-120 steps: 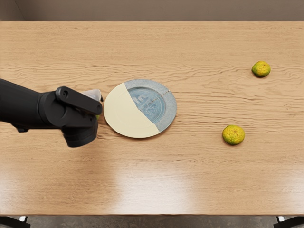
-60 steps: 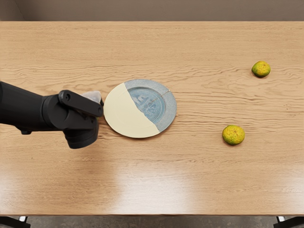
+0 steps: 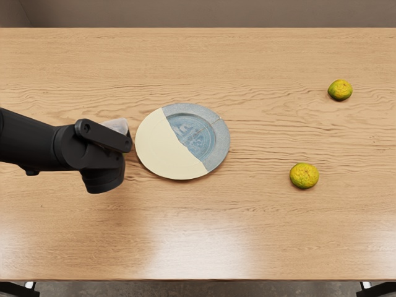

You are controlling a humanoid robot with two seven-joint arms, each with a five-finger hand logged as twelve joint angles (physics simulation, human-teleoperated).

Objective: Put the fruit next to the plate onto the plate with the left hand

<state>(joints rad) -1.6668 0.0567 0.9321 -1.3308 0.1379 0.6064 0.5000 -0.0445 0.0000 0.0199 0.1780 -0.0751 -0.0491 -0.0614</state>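
The fruit meant for the plate is not showing anywhere in the head view. Judging from the task, it is probably lying under the left robot hand (image 3: 102, 158), since no fruit is sitting in the open beside the plate.

That robot hand, dark and bulky, is reaching in from the left and hanging low over the surface (image 3: 198, 235), just beside the left rim of the plate (image 3: 158, 148). Whether it is gripping the fruit, cupping it loosely or only hovering above it, I cannot tell. The plate itself is carrying nothing.

Further right, well apart from the plate, the nearer spare fruit (image 3: 304, 176) is sitting alone. Beyond it, the farther spare fruit (image 3: 340, 90) is lying near the back right of the surface. Both are small, round and yellow-green with a dimpled skin.

If the hidden one is like them, it is likely light and firm, and inclined to roll when nudged. A hold around its widest middle, with opposing sides pressed evenly, seems safest. A pinch near the top is likely to squirt it sideways.
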